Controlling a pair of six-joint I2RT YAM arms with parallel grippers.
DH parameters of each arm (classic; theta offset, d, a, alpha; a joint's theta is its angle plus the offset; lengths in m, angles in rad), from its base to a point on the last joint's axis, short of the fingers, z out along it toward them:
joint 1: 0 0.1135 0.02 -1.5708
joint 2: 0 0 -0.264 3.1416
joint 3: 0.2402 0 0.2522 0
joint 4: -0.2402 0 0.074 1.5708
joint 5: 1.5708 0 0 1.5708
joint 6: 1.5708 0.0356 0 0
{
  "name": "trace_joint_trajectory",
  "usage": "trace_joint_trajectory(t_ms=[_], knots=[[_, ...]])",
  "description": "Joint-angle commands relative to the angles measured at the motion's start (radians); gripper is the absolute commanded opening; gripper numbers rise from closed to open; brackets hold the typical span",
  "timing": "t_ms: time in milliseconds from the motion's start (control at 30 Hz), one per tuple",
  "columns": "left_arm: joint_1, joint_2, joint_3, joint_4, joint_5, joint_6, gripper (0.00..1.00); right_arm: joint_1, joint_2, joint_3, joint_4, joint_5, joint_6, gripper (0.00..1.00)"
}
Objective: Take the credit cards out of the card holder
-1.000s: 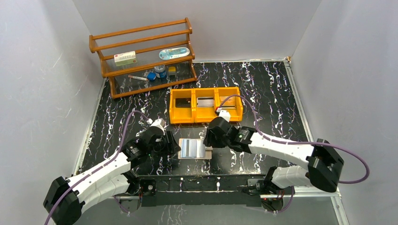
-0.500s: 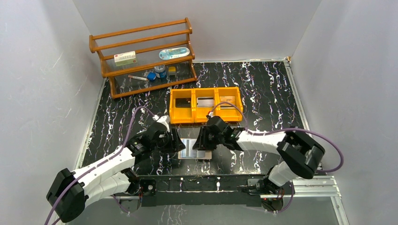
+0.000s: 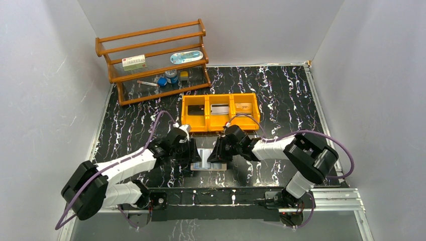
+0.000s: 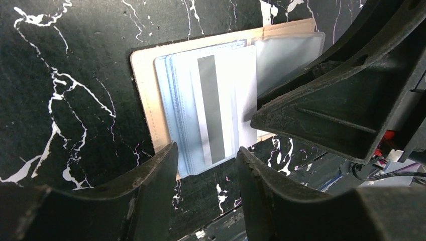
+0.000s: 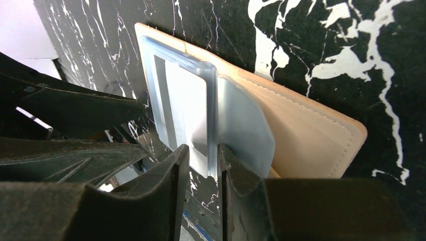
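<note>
**Both jaws at the open card holder, near edge of the surface**

I find the card holder [image 3: 208, 160] lying open, tan cover down, by the middle of the surface's near edge. The left gripper [image 4: 206, 150] stands at its left side with jaws partly open. They straddle the edge of the pale blue pockets and hold nothing. A striped card [image 4: 211, 110] sits in one pocket. The right gripper [image 5: 203, 150] has its jaws narrowed to a slit around a raised pocket leaf; I cannot tell whether they pinch it. Three credit cards [image 3: 219, 109] lie in the yellow bin [image 3: 201, 126], one per compartment, behind the card holder towards the middle of the surface.
</note>
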Motion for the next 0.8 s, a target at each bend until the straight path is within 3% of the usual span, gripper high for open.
trace_joint_trajectory(t_ms=[0,367,767], knots=[[0.001,0.032,0.041,0.025,0.033,0.039,0.43,-0.019,0.036,-0.046,0.13,-0.057,0.038,0.35],[-0.008,0.071,-0.022,0.046,0.048,0.017,0.27,-0.031,0.056,-0.066,0.213,-0.107,0.078,0.24],[-0.01,0.052,-0.052,0.051,0.034,-0.002,0.24,-0.041,0.009,-0.076,0.124,-0.045,0.062,0.09]])
